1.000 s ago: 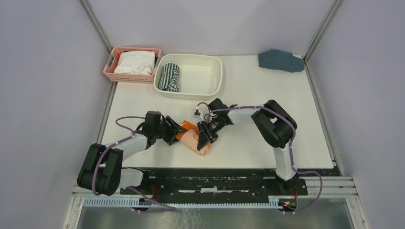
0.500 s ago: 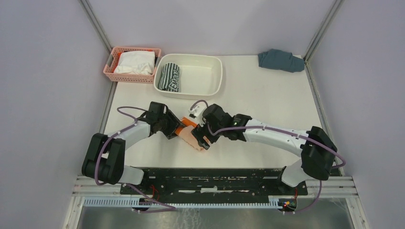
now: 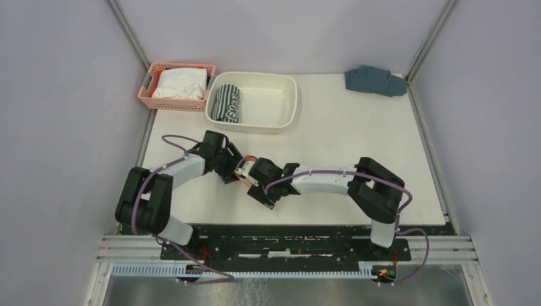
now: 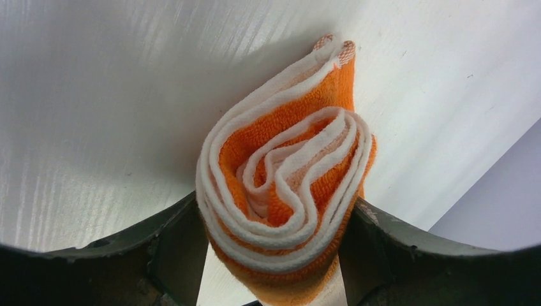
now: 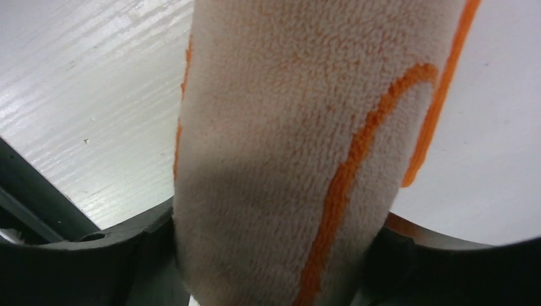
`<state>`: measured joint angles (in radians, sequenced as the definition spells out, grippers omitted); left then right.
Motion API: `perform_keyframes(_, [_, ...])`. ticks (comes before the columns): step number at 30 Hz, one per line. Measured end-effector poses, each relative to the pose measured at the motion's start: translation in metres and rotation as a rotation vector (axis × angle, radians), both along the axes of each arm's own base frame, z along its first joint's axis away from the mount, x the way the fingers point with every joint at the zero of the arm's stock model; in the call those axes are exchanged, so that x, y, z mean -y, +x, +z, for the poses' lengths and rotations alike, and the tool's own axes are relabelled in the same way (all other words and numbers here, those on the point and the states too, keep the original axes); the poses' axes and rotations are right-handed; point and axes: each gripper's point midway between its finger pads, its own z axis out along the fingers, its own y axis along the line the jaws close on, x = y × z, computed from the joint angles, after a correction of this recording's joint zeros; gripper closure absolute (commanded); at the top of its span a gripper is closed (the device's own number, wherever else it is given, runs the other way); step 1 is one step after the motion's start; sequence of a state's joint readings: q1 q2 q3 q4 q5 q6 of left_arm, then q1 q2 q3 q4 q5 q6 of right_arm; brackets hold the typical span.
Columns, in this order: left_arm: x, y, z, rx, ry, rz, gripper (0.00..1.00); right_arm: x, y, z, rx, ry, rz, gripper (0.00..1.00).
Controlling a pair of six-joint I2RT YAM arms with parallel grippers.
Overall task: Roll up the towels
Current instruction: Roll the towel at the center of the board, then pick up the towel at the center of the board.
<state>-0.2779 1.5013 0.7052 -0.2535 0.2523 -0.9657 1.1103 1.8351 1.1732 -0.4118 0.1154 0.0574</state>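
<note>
Gripping the orange towel (image 4: 287, 191) from two sides, the arms meet low over the near middle of the bench (image 3: 357, 140). The towel is wound into a tight roll, and its orange and peach layers spiral at the end that faces the left wrist camera. The loose outer edge points away toward the bench surface. The left fingers (image 4: 175, 255) are closed on that end, one against each flank. The right fingers (image 5: 421, 268) clamp the roll further along, where peach pile crossed by orange lines fills the gap between them. Whether the roll rests on the bench or hangs just above it cannot be told.

The rolling itself looks all but finished. The striped towel (image 3: 227, 103) is also rolled and lies at the left end of the white tub (image 3: 268, 105) on the far side of the bench, with room beside it. What remains, by the look of it, is to keep the orange roll from springing open and set it down, most likely in the tub next to its partner.

Just left of the tub, a pink basket (image 3: 146, 89) holds a bunched white cloth (image 3: 180, 83). A blue-grey cloth (image 3: 375, 80) lies crumpled at the bench's far right corner, in no container.
</note>
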Motion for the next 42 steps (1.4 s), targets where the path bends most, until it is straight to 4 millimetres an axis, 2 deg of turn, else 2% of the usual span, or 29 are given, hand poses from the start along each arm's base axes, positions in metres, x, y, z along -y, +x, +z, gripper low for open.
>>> perform_keyframes(2, [0.0,0.0,0.0,0.002,0.005,-0.01,0.24,0.002,0.0,-0.009,-0.022,-0.013,-0.004,0.35])
perform_keyframes(6, [0.001,0.003,0.001,0.015,0.006,-0.016,0.2,-0.001,0.001,-0.009,-0.099,0.038,-0.019,0.48])
perform_keyframes(10, [0.0,0.007,0.006,0.056,0.006,-0.01,0.18,-0.003,0.005,-0.006,-0.21,0.12,-0.058,0.56])
perform_keyframes(23, [-0.002,-0.008,0.025,0.188,-0.106,0.079,0.13,-0.03,-0.007,-0.005,-0.524,0.398,-0.155,0.66])
perform_keyframes(34, [0.007,-0.024,0.026,0.178,-0.214,0.124,0.14,-0.047,-0.004,-0.004,-0.585,0.483,-0.253,0.71])
perform_keyframes(42, [0.02,-0.025,0.021,0.193,-0.239,0.125,0.18,-0.053,-0.003,-0.005,-0.623,0.52,-0.304,0.71])
